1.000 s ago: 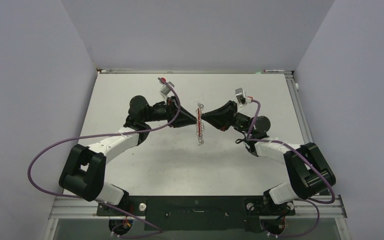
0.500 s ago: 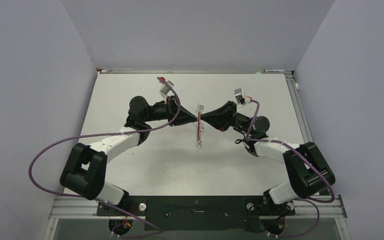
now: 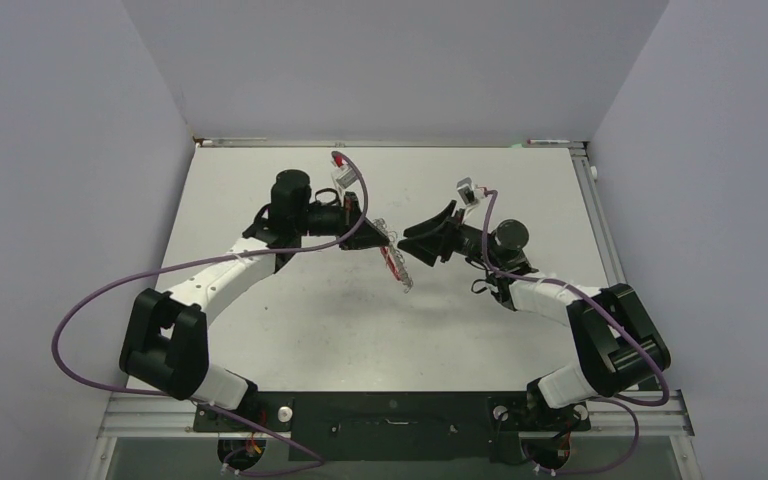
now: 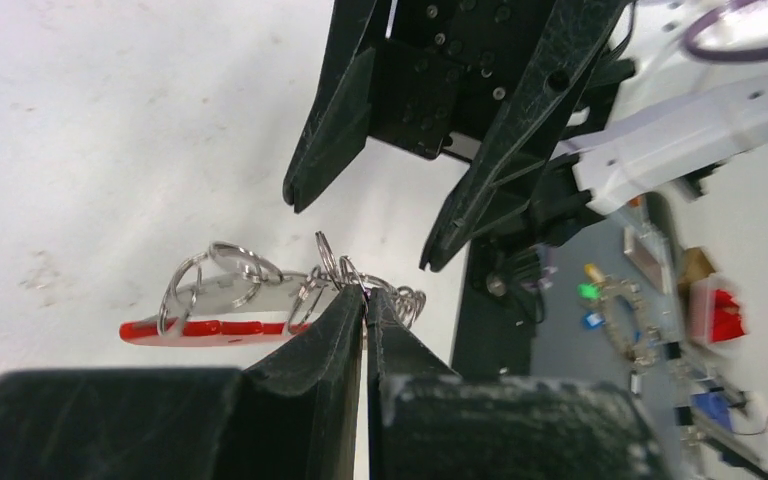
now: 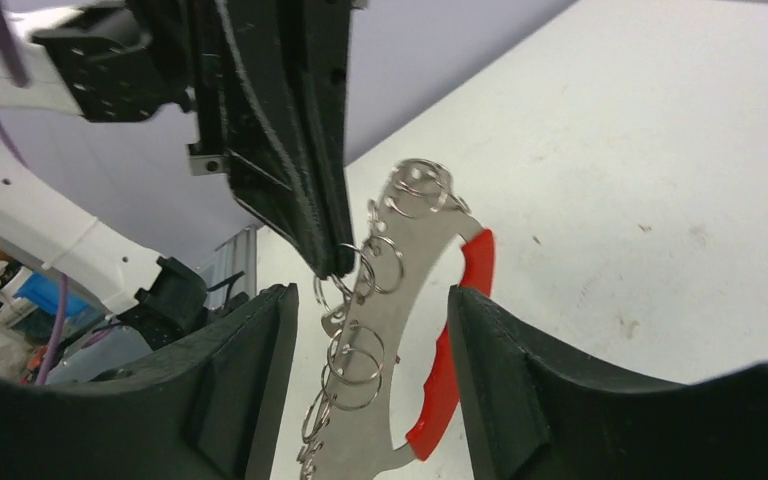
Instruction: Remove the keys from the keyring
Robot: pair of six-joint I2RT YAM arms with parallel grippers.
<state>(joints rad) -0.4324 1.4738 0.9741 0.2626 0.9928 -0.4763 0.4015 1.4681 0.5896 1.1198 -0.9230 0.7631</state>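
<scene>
Above the middle of the table [image 3: 310, 320], my left gripper [image 4: 365, 298] is pinched tight on one small ring of the keyring [image 5: 410, 290], which hangs from it, red strap [image 5: 450, 370] along one edge. My right gripper [image 5: 365, 300] gapes, both fingers clear of the keyring; separate keys I cannot make out

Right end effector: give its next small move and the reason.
Probably move the right end effector to the keyring: its jaws stand open just short of it, while the left end effector is shut on one ring.
</scene>
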